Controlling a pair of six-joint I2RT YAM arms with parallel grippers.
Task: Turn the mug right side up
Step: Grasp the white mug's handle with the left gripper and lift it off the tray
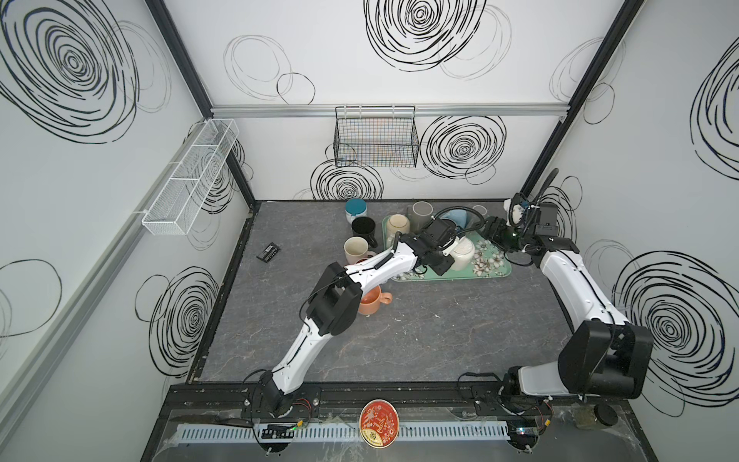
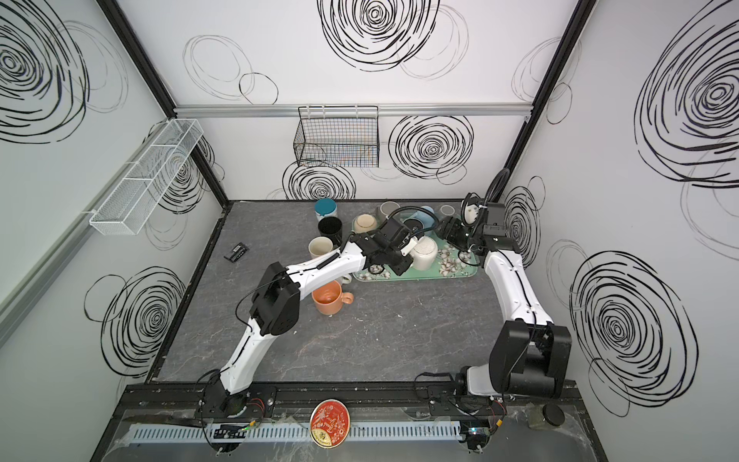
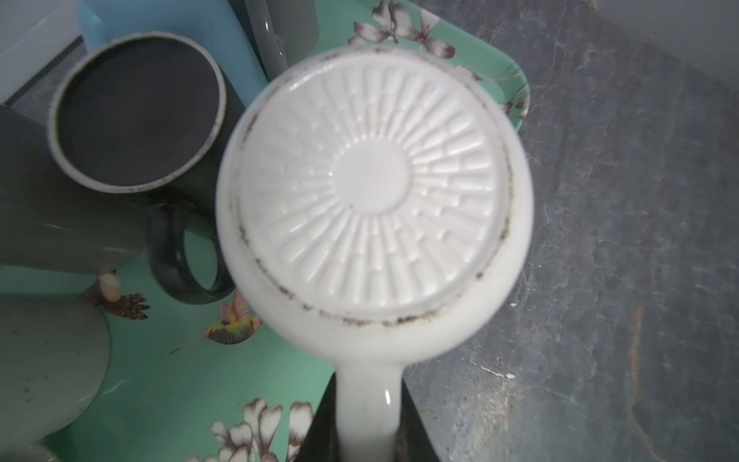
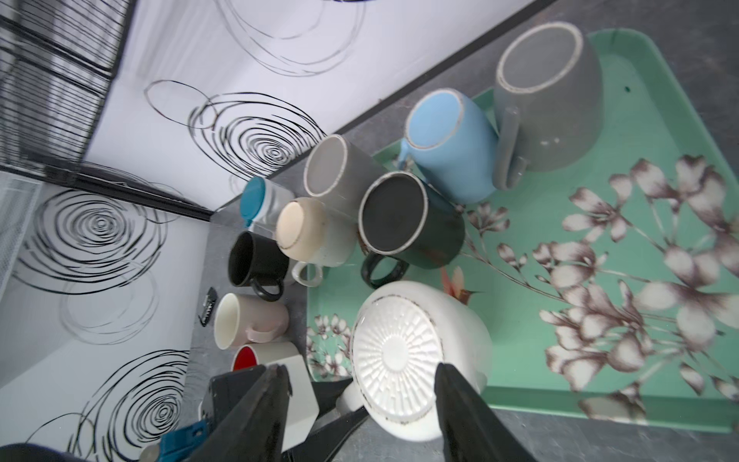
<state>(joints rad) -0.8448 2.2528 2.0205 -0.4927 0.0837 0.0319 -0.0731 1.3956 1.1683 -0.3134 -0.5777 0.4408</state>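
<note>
A white mug (image 1: 464, 256) (image 2: 426, 254) stands upside down at the front of the green floral tray (image 1: 496, 272) (image 2: 460, 272). Its ribbed base (image 3: 376, 188) faces up and it leans a little. My left gripper (image 3: 368, 434) (image 1: 446, 262) is shut on the mug's handle (image 3: 368, 400), with a black finger on each side of it. My right gripper (image 4: 362, 368) (image 1: 494, 232) hangs open above the tray's back right, apart from the mug (image 4: 404, 352). Whether the mug still rests on the tray I cannot tell.
Further upturned mugs crowd the tray's (image 4: 600, 224) back: grey (image 4: 552, 100), light blue (image 4: 448, 144), dark (image 4: 400, 220) and beige (image 4: 304, 232). Upright on the table to its left are a black mug (image 1: 363, 228), a cream mug (image 1: 356, 249), an orange mug (image 1: 370, 302) and a teal-lidded jar (image 1: 356, 209).
</note>
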